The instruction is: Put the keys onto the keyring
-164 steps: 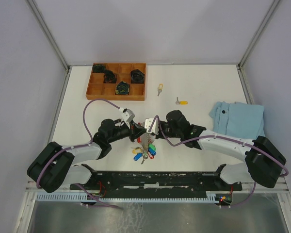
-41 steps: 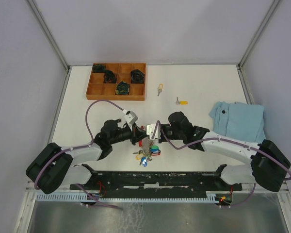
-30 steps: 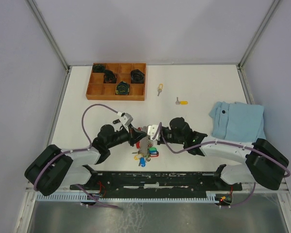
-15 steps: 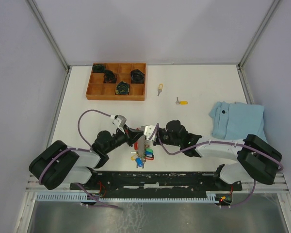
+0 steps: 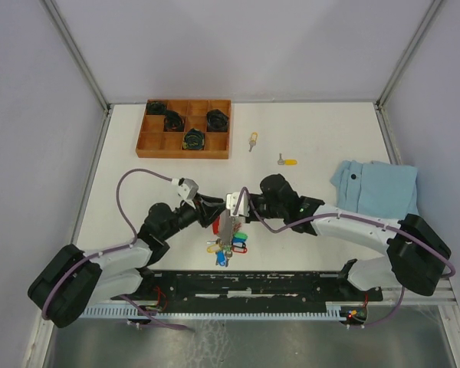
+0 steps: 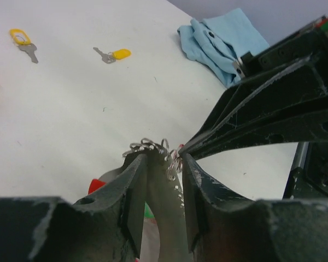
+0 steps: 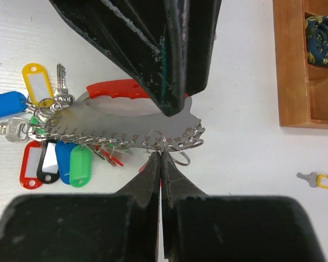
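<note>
**Wooden tray part filled; keyring held at front centre**

The tray sat at the far left of the table. Four of its compartments each held one dark coiled item.

To its right, near the front edge, the left gripper stood with jaws part-way apart astride the upper edge of the keyring's grey band. Firm contact could not be confirmed.

The keyring sat between the two grippers. Its long axis ran near to far in the overhead view, with the coloured tags bunched at the near end. The red strap ran alongside the band.

The right gripper was fully closed, its tips pinched on a small wire ring at the band's edge.

Further right and farther back, well apart from the keyring, lay two loose items:
- The looped-tag key had its long axis near to far, yellow tag at the far end.
- The solid-tag key lay crosswise, yellow tag pointing right.

A blue cloth lay at the right edge.

The nature of the coiled items could not be made out. The right wrist view cut off most of the tray. In that view the left gripper's fingers hid part of the strap.
</note>
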Robot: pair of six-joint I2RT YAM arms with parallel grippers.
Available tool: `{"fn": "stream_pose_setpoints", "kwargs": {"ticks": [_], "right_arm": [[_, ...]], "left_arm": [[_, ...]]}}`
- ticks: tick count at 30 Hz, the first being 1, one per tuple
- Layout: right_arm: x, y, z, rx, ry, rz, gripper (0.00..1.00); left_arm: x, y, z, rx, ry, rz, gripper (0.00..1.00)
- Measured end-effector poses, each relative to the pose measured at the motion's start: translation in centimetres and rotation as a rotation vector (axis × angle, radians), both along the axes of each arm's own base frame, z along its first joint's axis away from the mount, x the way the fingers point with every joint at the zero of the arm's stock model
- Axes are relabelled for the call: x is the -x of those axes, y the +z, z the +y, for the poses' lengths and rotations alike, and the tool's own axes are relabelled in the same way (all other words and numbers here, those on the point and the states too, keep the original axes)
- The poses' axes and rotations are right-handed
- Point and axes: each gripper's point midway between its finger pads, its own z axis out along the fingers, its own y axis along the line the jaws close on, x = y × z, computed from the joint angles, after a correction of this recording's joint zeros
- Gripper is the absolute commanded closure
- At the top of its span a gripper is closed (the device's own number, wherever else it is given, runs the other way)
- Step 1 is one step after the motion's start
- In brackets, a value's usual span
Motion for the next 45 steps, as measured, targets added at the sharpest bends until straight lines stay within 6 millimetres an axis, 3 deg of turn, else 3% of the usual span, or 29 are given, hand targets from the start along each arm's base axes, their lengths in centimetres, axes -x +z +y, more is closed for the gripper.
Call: {"fn": "stream_pose_setpoints", "kwargs": {"ticks": [5, 15, 22, 29, 34, 35, 41, 45], "right_arm": [[0.1, 0.9, -0.1, 0.041, 0.052, -0.005, 0.99], [1.0, 0.4, -0.3, 0.085, 0.11, 0.016, 0.99], [1.4, 0.0, -0.6, 0.104, 0.12, 0.031, 0.99], [1.4, -0.3, -0.9, 0.118, 0.121, 0.037, 0.99], [1.6, -0.2, -0.8, 0.118, 0.128, 0.04, 0.99], [1.6, -0.2, -0.8, 0.117, 0.128, 0.04, 0.99], [1.3, -0.2, -1.0, 0.124, 0.111, 0.033, 0.99], [0.9, 0.8, -1.1, 0.088, 0.083, -0.001, 0.99]], "left_arm": [[0.5, -0.9, -0.5, -0.075, -0.06, 0.008, 0.58], [1.3, -3.5, -2.2, -0.167, -0.2, 0.074, 0.57], [1.7, -3.7, -3.0, -0.177, -0.273, 0.083, 0.67], [1.9, -4.3, -3.6, -0.196, -0.322, 0.117, 0.71], [2.1, -4.9, -3.7, -0.209, -0.345, 0.141, 0.96], [2.1, -4.9, -3.8, -0.209, -0.349, 0.143, 0.97], [1.9, -4.8, -3.7, -0.211, -0.337, 0.142, 0.97], [1.4, -3.6, -3.3, -0.193, -0.287, 0.101, 0.97]]}}
